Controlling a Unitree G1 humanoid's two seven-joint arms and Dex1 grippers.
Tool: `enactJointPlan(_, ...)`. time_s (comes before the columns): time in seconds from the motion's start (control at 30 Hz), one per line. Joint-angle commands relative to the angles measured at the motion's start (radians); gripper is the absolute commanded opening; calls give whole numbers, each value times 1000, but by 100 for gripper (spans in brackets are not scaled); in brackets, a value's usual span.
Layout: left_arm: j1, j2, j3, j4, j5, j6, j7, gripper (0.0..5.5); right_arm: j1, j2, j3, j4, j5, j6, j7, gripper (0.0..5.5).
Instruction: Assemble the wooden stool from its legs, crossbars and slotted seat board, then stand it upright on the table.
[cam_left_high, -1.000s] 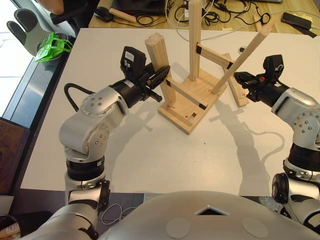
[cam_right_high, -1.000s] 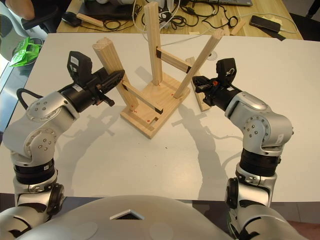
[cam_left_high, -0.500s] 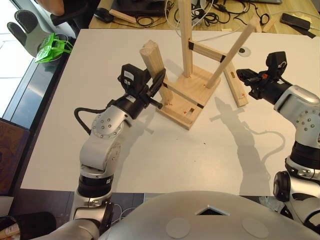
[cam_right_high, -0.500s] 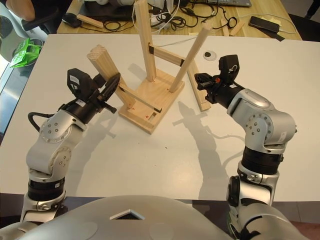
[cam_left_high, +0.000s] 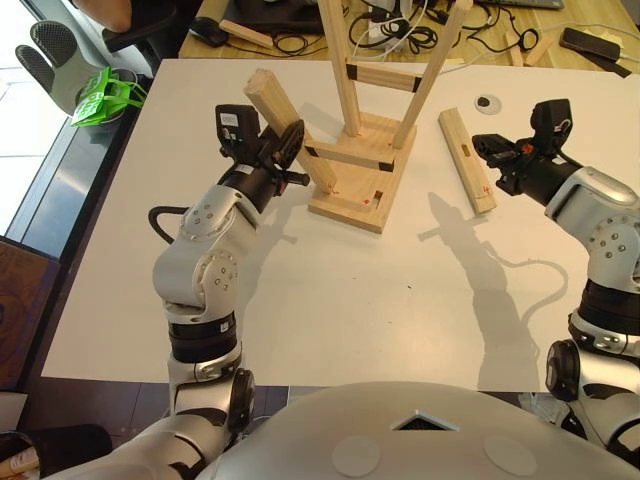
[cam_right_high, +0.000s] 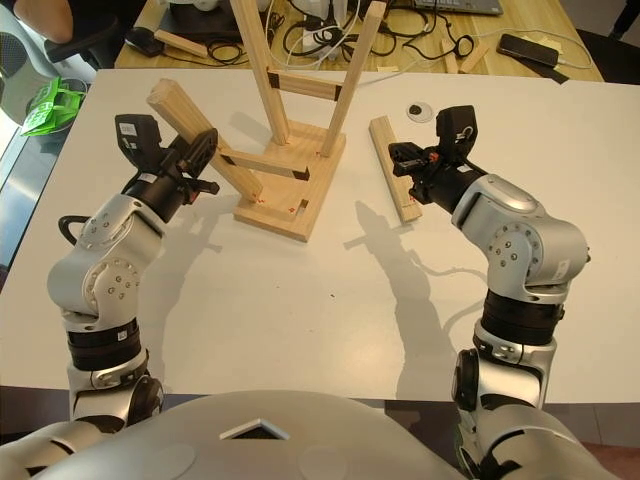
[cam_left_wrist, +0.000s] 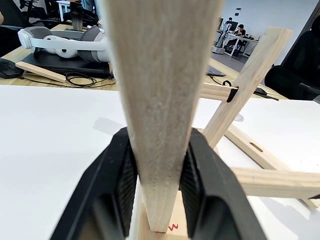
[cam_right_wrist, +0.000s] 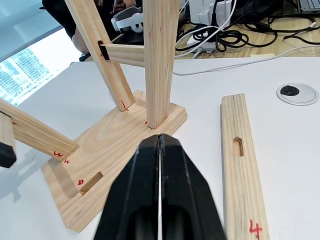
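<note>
Up in the centre of the head view, the slotted seat board (cam_left_high: 350, 205) lies flat on the white table (cam_left_high: 330, 300). Two legs (cam_left_high: 340, 70) (cam_left_high: 425, 75) rise from it, joined by a crossbar (cam_left_high: 385, 75). A third leg (cam_left_high: 272, 98) leans away toward the upper left, with a lower crossbar (cam_left_high: 345, 157) jutting from it, the other end free. The left gripper (cam_left_high: 288, 150) has this leaning leg pinched between its fingers (cam_left_wrist: 120, 170), which are spread just to the wood's width. Right of the board, a loose leg (cam_left_high: 467, 160) lies flat on the table. The right gripper (cam_left_high: 480, 142) hangs beside it, pressed fully together and holding nothing.
</note>
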Motion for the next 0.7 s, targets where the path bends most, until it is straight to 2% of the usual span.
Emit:
enactJointPlan(0.03, 25, 55, -56, 40, 50, 56, -18, 103, -12, 4, 1, 5, -1, -8, -7, 0)
enactJointPlan(0.2, 37, 96, -171, 4, 144, 7, -24, 103, -9, 9, 5, 4, -1, -12, -12, 0)
enactJointPlan(0.33, 32, 24, -133, 13, 126, 32, 32, 103, -17, 14, 5, 12, -6, -16, -15, 0)
enactJointPlan(0.53, -20, -103, -175, 5, 135, 98, 131, 103, -40, 37, 9, 37, -28, -42, -46, 0)
enactJointPlan(0.7, -51, -158, -186, 28, 175, 97, 188, 103, -64, 42, -5, 93, -78, -111, -97, 0)
